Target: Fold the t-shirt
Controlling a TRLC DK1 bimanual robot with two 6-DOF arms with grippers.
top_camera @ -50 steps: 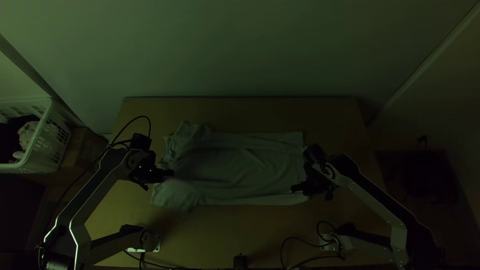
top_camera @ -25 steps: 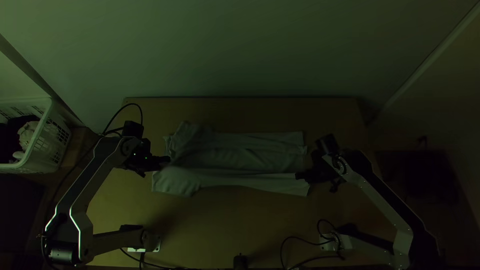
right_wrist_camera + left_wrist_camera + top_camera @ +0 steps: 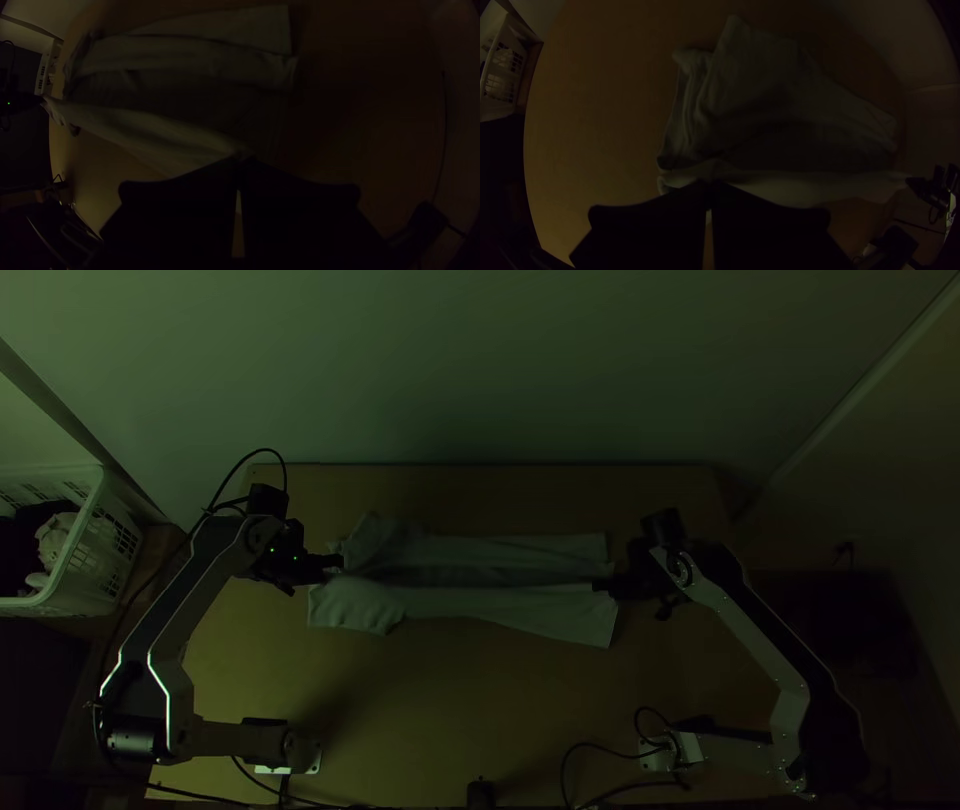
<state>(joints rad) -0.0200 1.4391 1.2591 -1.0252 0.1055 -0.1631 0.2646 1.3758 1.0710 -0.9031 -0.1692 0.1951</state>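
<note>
The t-shirt (image 3: 500, 605) lies across the middle of the tabletop (image 3: 450, 710). Its near side is drawn out in a strip between the arms: the left pincer (image 3: 336, 562), pressed together, pinches that cloth at the left end, and the right pincer (image 3: 599, 585) pinches it at the right end. Beyond the strip the rest lies rumpled, bunched at the far left. Left of the tabletop stands a white basket (image 3: 97, 502) holding cloths (image 3: 54, 540); behind everything rises a pale wall (image 3: 480, 370).
</note>
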